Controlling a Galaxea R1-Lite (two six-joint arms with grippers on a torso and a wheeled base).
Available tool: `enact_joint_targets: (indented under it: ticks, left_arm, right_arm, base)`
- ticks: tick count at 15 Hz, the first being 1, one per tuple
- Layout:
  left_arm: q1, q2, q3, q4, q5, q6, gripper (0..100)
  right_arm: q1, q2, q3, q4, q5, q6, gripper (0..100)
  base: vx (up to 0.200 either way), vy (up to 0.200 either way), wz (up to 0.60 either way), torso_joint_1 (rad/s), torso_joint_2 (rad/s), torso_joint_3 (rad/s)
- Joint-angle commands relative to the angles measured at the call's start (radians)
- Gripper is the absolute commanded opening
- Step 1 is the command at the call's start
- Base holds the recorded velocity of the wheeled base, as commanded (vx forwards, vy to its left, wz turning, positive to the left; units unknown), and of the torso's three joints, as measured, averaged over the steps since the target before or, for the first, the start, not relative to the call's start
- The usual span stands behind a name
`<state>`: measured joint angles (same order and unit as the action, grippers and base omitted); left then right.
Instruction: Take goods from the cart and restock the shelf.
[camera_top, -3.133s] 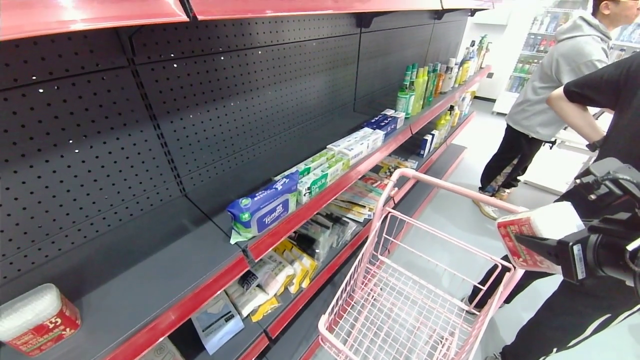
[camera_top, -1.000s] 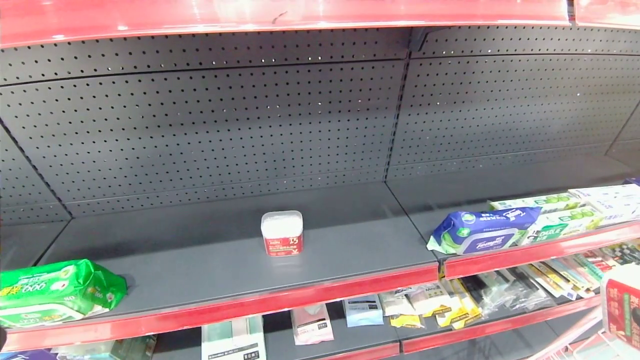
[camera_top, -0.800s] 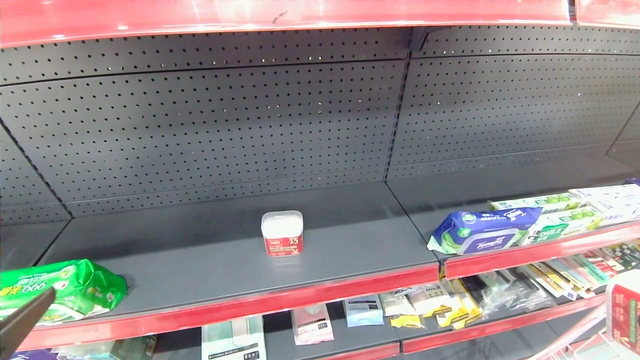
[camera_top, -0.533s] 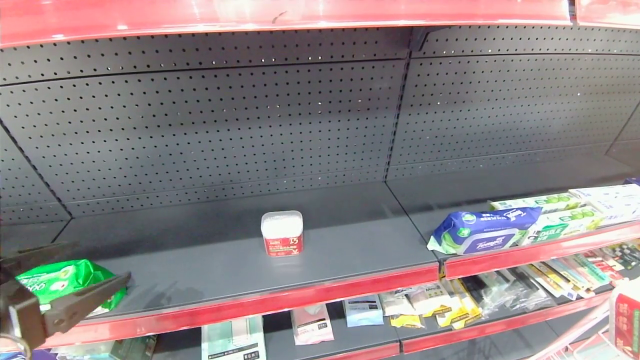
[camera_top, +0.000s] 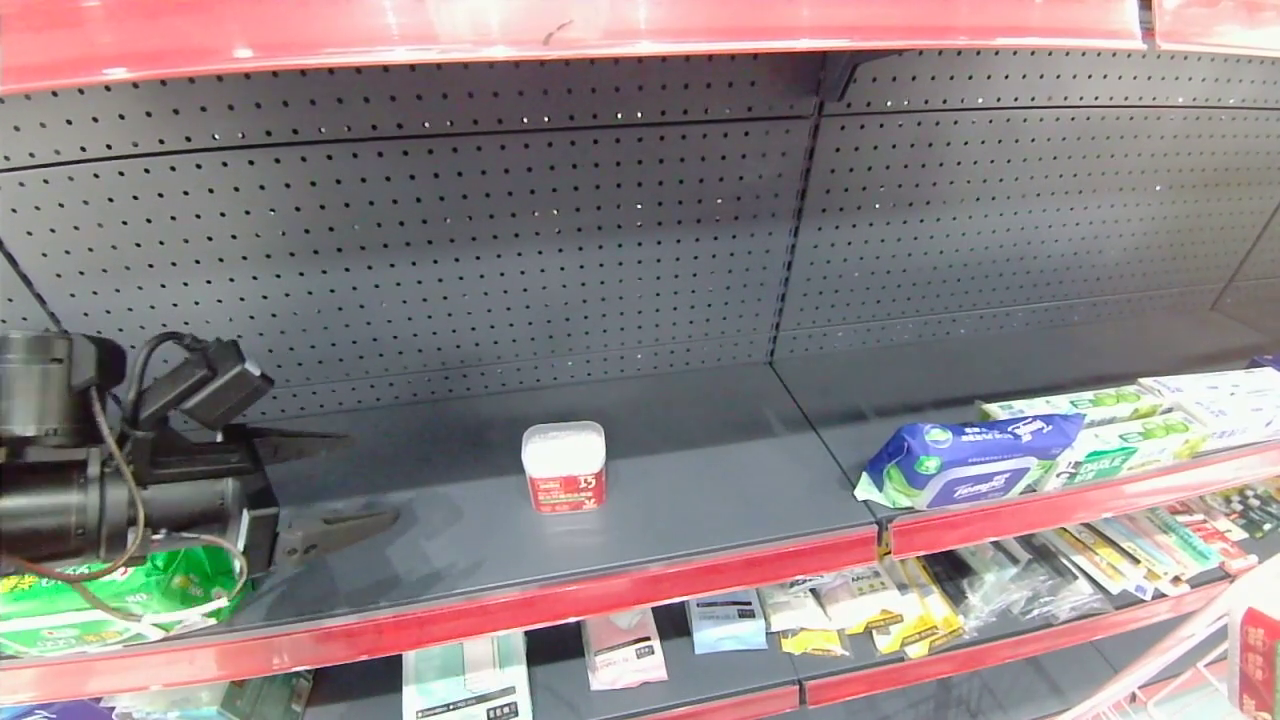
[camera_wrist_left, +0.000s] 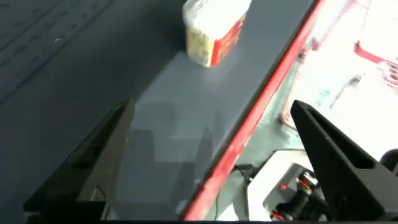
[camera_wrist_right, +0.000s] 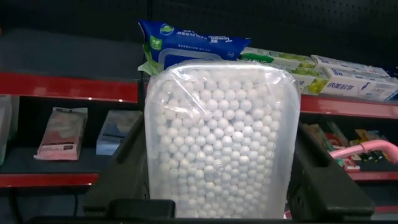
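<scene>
The small tub (camera_top: 564, 467) on the shelf (camera_top: 700, 480) has a red label with white writing and a number. The blue pack (camera_top: 965, 460) has big white letters. The green pack (camera_top: 150, 590) and the second tub (camera_top: 1260, 650) in the right hand (camera_wrist_right: 219, 143) carry print too.

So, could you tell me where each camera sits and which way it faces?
Head: on the robot's head, facing forward and down at the grey shelf; open left claw at left.
Left wrist: on the left arm, looking past that claw's fingers along the shelf board.
Right wrist: on the right arm, facing the shelves past the right claw, shut on a swab tub.
Shared: head and left wrist show the standing tub; head and right wrist, the blue wipes pack.
</scene>
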<state>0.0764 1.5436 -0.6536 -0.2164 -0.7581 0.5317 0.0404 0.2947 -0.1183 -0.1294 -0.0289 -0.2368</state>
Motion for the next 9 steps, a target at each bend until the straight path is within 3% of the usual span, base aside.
enact_joint_targets:
  ticks: [1,5,8,9]
  left_arm:
    - [-0.046,0.176,-0.101,-0.005,-0.032,0.008,100]
    - [-0.069,0.322,-0.238,-0.005,-0.052,0.117,100]
    - [-0.075,0.4,-0.31,-0.005,-0.052,0.168,100]
    - [-0.075,0.451,-0.347,-0.003,-0.063,0.225,100]
  right_arm:
    - [0.001,0.001,-0.004,0.013,0.0,-0.009,0]
    - [0.001,0.003,0.002,0.025,-0.022,-0.012,0]
    - [0.001,-0.005,0.016,0.025,-0.043,-0.013,0]
    - [-0.005,-0.011,0.019,0.025,-0.048,-0.032,0]
  base:
    - [0.0,0.0,0.0,0.0,0.0,0.0]
    - [0.0,0.0,0.0,0.0,0.0,0.0]
    - [0.0,0.0,0.0,0.0,0.0,0.0]
    - [0.0,0.0,0.0,0.0,0.0,0.0]
